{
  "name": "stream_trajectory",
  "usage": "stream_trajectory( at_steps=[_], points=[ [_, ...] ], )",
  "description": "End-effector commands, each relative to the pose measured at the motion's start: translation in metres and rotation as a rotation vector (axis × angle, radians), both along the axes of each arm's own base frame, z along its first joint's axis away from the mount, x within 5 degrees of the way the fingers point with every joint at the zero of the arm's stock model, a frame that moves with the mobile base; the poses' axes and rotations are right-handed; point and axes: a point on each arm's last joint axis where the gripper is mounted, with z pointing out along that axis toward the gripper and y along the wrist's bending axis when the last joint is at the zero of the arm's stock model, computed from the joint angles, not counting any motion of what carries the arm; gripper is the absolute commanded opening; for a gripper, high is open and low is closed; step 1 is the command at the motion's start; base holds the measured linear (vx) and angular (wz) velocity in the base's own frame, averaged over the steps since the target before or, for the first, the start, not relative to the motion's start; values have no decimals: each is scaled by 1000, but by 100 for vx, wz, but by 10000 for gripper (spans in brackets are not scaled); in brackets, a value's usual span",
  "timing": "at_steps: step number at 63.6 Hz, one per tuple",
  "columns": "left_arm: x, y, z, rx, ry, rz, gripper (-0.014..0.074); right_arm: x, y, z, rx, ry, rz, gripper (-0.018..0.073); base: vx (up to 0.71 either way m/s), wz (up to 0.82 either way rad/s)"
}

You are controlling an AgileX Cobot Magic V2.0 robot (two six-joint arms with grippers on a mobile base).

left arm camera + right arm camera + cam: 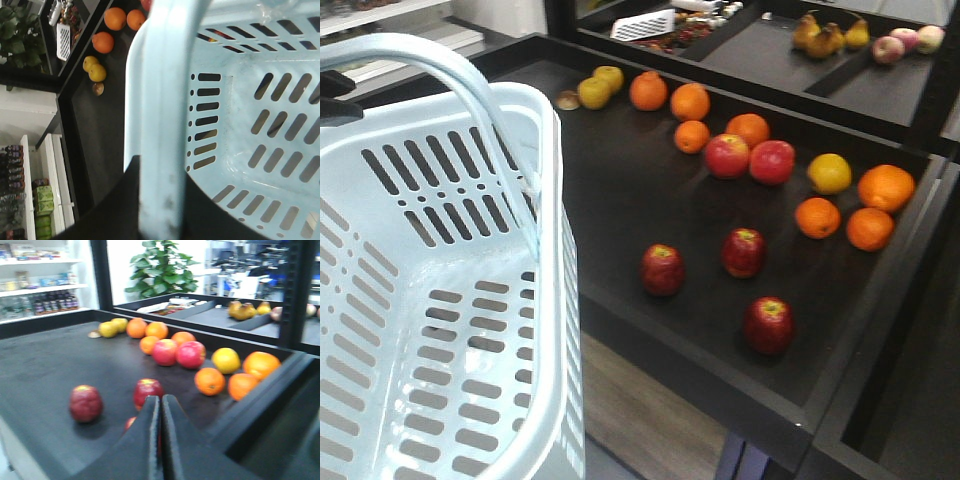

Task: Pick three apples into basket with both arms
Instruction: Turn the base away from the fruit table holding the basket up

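The pale blue basket (440, 300) hangs at the left, in front of the black fruit tray. My left gripper (162, 167) is shut on its hoop handle (167, 75), with a black finger on each side of the bar. Three dark red apples (663, 269) (744, 252) (769, 325) lie on the tray to the basket's right. In the right wrist view my right gripper (161, 398) is shut and holds nothing. It points level from just short of the tray's near edge, with two apples (85, 402) (147, 391) in view beyond. The third apple (131, 423) is mostly hidden behind its fingers.
Further back on the tray lie two pink-red apples (750, 158), several oranges (865, 205) and yellow fruits (600, 86). The tray has a raised black rim (700, 375). A higher shelf behind holds pears (825, 35).
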Motion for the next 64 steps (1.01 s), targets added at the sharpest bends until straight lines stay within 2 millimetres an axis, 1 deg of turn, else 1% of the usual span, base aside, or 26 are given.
stream_trajectory(
  at_steps=[1,35,64],
  points=[
    [-5,7,14,-47,-80,0,-6,1,0,3,-4,-58,-6,-8,-10,41],
    [-5,7,14,-47,-80,0,-6,1,0,3,-4,-57,-6,-8,-7,35],
    [-5,7,14,-47,-80,0,-6,1,0,3,-4,-59,-6,-8,2,36]
  ],
)
